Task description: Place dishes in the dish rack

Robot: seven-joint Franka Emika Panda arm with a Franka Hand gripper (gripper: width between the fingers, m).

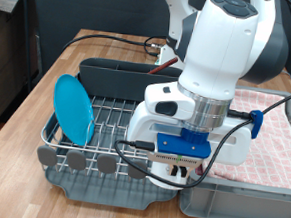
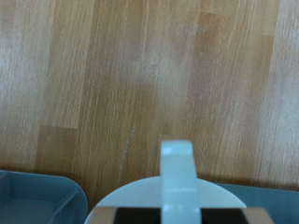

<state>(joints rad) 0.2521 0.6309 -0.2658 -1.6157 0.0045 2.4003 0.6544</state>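
The light-blue plate (image 1: pixel 73 109) stands upright in the silver wire dish rack (image 1: pixel 112 125), at the exterior view's left. My gripper (image 1: pixel 179 163), with blue finger mounts, hangs low over the rack's front right part. In the wrist view the white cup's handle shows between the dark finger pads, so the gripper (image 2: pixel 177 191) looks shut on the cup's wall. In the exterior view the cup is partly hidden behind the hand. The wooden spoon's handle sticks up from the grey caddy.
The tall grey caddy (image 1: pixel 113 77) runs along the rack's back and grey discs (image 1: pixel 79 162) line its front. A pink checkered cloth (image 1: pixel 276 128) and a grey bin (image 1: pixel 241 208) lie at the right. Cables trail across the wooden table (image 1: pixel 47 77).
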